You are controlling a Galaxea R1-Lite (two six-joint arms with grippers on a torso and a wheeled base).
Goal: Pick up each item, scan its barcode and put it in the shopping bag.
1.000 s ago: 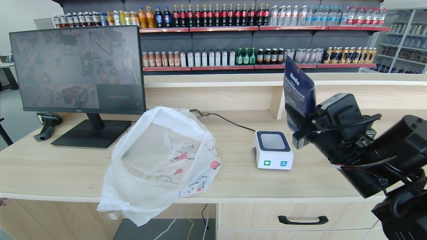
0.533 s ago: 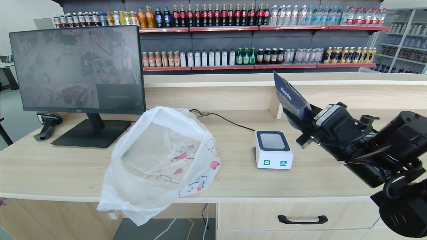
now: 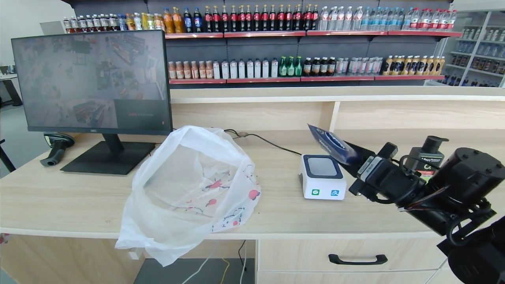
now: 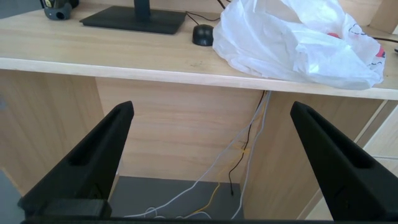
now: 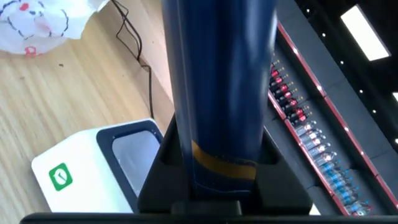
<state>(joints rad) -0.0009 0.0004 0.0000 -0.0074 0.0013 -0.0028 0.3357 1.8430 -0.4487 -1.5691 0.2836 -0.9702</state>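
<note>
Gripping a dark blue pack (image 3: 330,142) in my right pincer (image 3: 353,156), clenched on its lower end, pack tilted just above the white scanner (image 3: 322,176) on the worktop (image 3: 284,213), shopping bag (image 3: 189,189) to the scanner's left, my left pincer (image 4: 211,155) released, below the worktop edge

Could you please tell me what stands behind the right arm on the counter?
A dark pump bottle with a black cap stands there; the arm covers its lower body and base.
</note>
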